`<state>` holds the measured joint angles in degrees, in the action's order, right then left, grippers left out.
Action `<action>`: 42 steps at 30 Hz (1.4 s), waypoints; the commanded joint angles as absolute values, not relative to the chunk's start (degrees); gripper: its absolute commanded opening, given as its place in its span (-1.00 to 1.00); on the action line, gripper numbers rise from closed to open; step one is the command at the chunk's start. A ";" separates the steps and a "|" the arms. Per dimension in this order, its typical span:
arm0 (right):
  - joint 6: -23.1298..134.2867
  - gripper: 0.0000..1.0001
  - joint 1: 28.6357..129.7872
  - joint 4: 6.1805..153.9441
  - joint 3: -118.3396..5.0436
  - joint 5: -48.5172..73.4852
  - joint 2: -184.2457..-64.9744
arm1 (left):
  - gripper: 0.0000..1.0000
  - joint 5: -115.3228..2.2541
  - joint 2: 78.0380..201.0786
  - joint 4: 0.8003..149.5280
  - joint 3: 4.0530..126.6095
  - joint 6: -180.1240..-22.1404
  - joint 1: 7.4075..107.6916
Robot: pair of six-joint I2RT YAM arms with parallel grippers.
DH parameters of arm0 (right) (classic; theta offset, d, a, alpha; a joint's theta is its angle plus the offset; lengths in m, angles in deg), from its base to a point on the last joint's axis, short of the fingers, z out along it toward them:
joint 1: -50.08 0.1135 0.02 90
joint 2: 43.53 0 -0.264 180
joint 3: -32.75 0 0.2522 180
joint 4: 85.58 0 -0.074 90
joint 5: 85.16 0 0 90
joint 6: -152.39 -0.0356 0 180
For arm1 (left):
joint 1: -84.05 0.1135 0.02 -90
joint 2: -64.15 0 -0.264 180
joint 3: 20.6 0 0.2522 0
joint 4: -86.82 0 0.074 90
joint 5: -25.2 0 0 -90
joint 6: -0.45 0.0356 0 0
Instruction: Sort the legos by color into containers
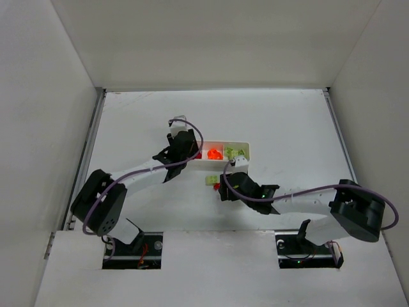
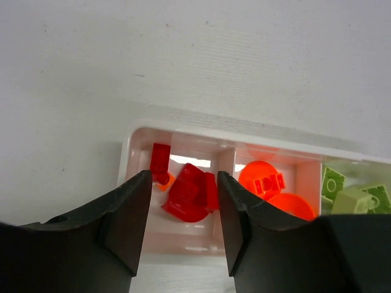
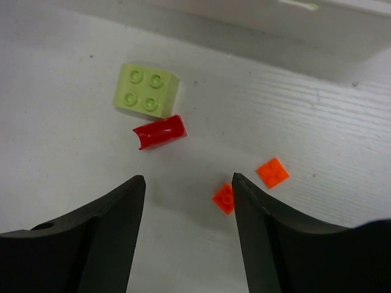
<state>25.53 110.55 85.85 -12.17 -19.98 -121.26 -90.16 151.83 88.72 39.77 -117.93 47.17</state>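
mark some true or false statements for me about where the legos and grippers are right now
1. The middle compartment of the tray holds orange pieces. True.
2. Both grippers are shut on bricks. False: the left gripper and the right gripper are both open.
3. A yellow-green brick lies on the table, outside the tray. True.
4. No orange legos are left outside the tray. False: two small orange plates lie on the table.

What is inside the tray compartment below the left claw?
Red legos and one small orange piece lie in that end compartment of the tray. The left claw hides its near corners behind both fingers, so anything there is unseen.
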 commanded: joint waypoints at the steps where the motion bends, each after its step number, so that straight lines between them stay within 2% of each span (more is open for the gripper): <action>1: 28.29 0.31 111.12 88.92 -16.78 -19.06 -124.73 | -0.09 -90.28 143.80 92.13 36.07 -117.76 47.53; 12: 29.87 0.31 111.12 88.04 -24.08 -18.97 -136.07 | -0.04 -90.55 125.95 93.19 19.10 -122.24 50.52; 15: 29.70 0.12 111.12 87.43 -24.96 -19.15 -137.74 | -0.03 -90.55 122.17 92.92 15.59 -122.78 52.27; 19: 28.65 -0.35 111.12 85.85 -25.14 -19.50 -137.84 | 0.01 -90.90 117.51 93.19 11.28 -123.21 55.87; 22: 28.38 -0.51 111.21 84.53 -25.05 -19.85 -135.13 | 0.03 -90.37 114.79 93.01 8.81 -125.05 59.47; 29: 31.01 -0.50 112.18 82.41 -29.34 -17.93 -124.92 | 0.08 -88.71 113.19 93.71 6.70 -128.05 62.83; 42: 35.85 -0.40 102.86 85.84 -52.20 -15.81 -144.77 | 0.07 -85.98 116.54 97.14 7.22 -127.87 60.02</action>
<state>34.25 102.88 84.73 -48.48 -16.85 -142.64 -86.97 117.23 93.94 6.96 -127.68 60.89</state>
